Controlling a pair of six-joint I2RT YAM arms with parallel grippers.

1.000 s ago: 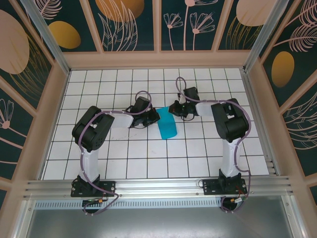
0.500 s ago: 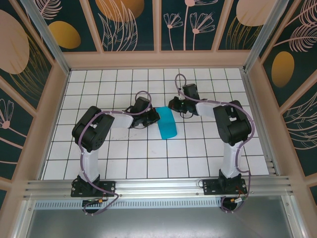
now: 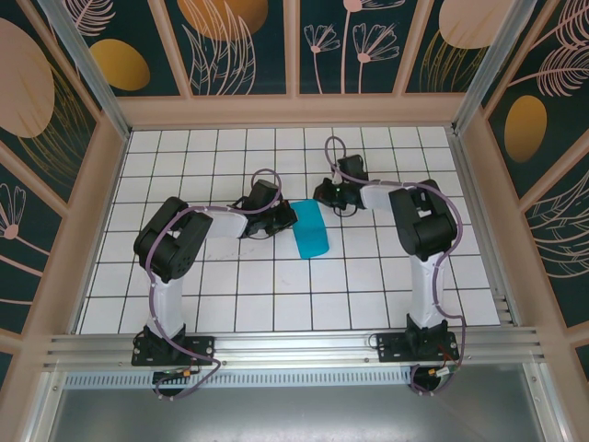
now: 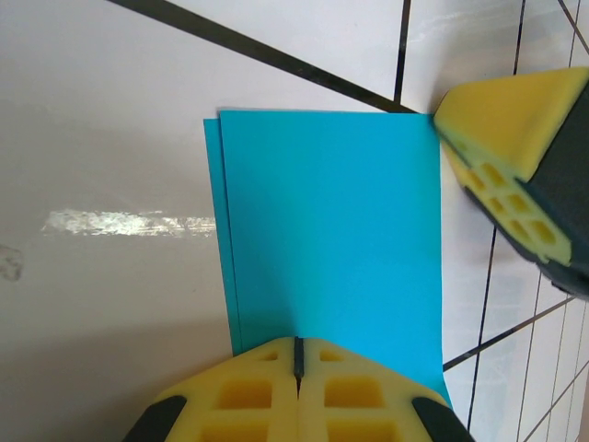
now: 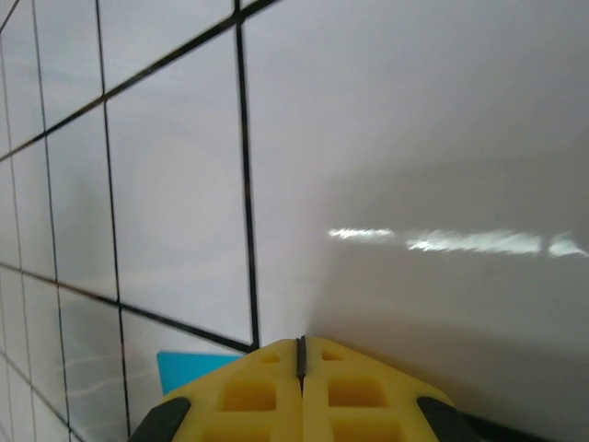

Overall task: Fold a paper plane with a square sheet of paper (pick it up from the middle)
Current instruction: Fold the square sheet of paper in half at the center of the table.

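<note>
**A:** Where is the teal paper sheet (image 3: 310, 230)?

**B:** It lies flat on the white grid-tiled table (image 3: 230, 285), about mid-table and between the two arms. From above it is a long, narrow strip, running away from the bases and leaning slightly left at its far end.

**A:** Is it folded?

**B:** Yes. The left wrist camera shows two layers. The lower one peeps out as a thin band along one long edge, and the far corners are crisp.

**A:** And the left gripper (image 3: 287, 221)?

**B:** It is at the strip's left edge. Its yellow foam pads (image 4: 248, 391) are pressed together with only a dark hairline between them. The paper's near edge runs under the tips. The sheet looks flat there, so the tips seem to rest on it. I cannot tell whether any paper is caught in the seam.

**A:** The right gripper (image 3: 322, 196)?

**B:** It reaches in from the right, just beside the strip's far end. In its own wrist view the pads (image 5: 368, 387) are closed tight in the same way over bare tile. A small teal corner shows just left of the tips. In the left wrist view, one yellow pad (image 4: 502, 129) sits at the paper's far corner and appears to touch it.

**A:** What are the surroundings like?

**B:** There are black grout lines and a glare streak on the tile. Purple cables (image 3: 170, 267) run along the arms. The wall panels (image 3: 239, 46) are dark teal, with cream leaves and flowers and orange ovals.
</note>
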